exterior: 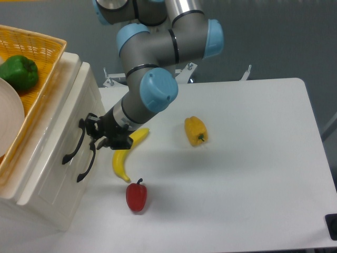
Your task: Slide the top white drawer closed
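Observation:
The white cabinet (52,174) stands at the left edge of the table. The top white drawer (59,124) has a black curved handle (73,143). The lower drawer's matching handle (87,166) sits just below it. The top drawer's front looks close to level with the lower drawer's front. My gripper (93,134) is right at the top drawer's front, beside the upper end of its handle. Its black fingers (86,124) are spread and hold nothing.
A yellow wicker basket (45,52) on the cabinet holds a green pepper (19,71) and a white plate (9,118). On the table lie a banana (125,155) just under my wrist, a red pepper (136,196) and a yellow pepper (195,130).

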Robot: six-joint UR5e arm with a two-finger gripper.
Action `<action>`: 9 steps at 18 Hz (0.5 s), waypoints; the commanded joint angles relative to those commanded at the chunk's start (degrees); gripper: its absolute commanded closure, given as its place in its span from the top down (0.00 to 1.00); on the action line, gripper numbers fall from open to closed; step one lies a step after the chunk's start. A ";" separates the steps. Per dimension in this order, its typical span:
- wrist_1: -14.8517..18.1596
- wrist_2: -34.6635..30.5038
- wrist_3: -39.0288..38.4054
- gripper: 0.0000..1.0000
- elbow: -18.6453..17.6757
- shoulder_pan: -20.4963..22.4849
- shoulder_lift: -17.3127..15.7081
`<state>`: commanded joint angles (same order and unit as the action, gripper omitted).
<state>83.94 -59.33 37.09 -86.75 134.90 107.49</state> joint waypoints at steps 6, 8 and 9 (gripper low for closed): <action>-5.26 -4.73 0.00 0.37 0.88 5.98 0.18; -6.41 -7.37 0.00 0.37 1.49 7.39 0.53; -6.59 -7.99 0.00 0.38 2.02 8.26 1.40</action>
<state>77.35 -67.32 37.09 -84.73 143.16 108.89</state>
